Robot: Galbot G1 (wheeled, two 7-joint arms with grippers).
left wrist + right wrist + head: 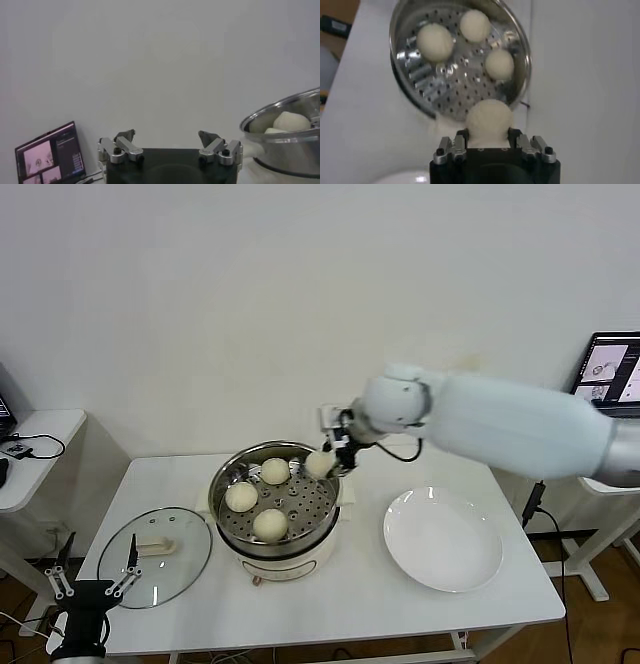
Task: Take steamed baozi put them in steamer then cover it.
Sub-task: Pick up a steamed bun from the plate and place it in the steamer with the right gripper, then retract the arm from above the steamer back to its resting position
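Note:
The steel steamer [330, 506] stands mid-table on its cream base, with three baozi [271, 524] on its perforated tray [451, 85]. My right gripper [333, 456] is shut on a fourth baozi [319, 463] and holds it over the steamer's right rim; in the right wrist view the bun [488, 120] sits between the fingers [462, 136] above the tray's edge. The glass cover [155, 556] lies flat on the table left of the steamer. My left gripper [95, 580] is open and empty, low at the table's front left, beside the cover.
An empty white plate [443, 540] lies right of the steamer. A side table with cables [35, 446] stands at the far left. A laptop [610, 372] sits at the far right. The steamer's rim [285, 110] shows in the left wrist view.

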